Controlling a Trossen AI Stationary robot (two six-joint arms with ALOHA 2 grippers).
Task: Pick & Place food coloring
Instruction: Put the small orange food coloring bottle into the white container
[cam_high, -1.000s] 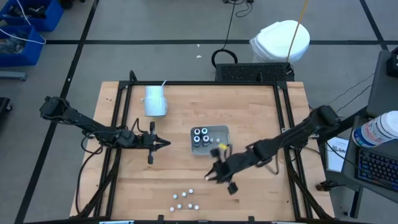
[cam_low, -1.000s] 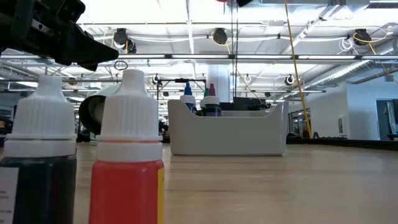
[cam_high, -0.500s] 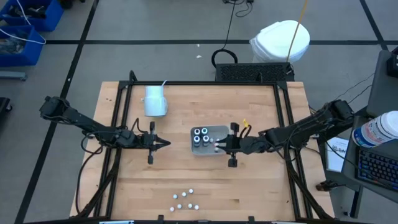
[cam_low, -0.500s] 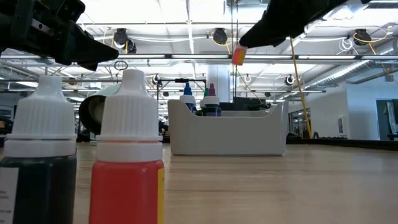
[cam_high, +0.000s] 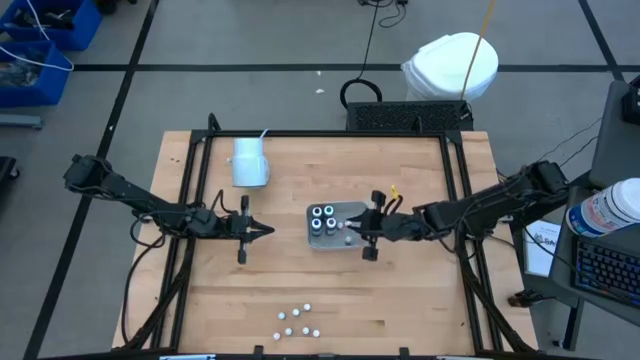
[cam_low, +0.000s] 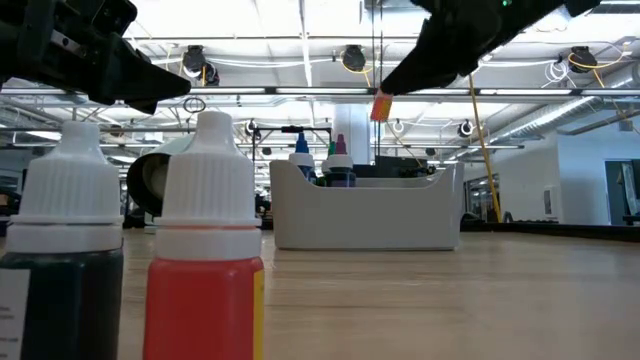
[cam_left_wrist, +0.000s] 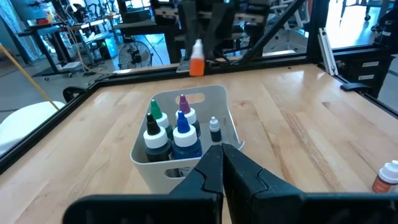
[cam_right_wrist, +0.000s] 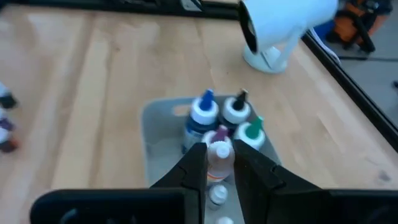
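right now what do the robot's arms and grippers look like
Both arms are dark, near black, built from slim jointed links with thin black cables looping along them. The left gripper ends in two narrow dark fingers tapering to a point. The right gripper has the same two-finger build, its matte black fingers wedge-shaped on a blocky dark body. No markings or labels are readable.
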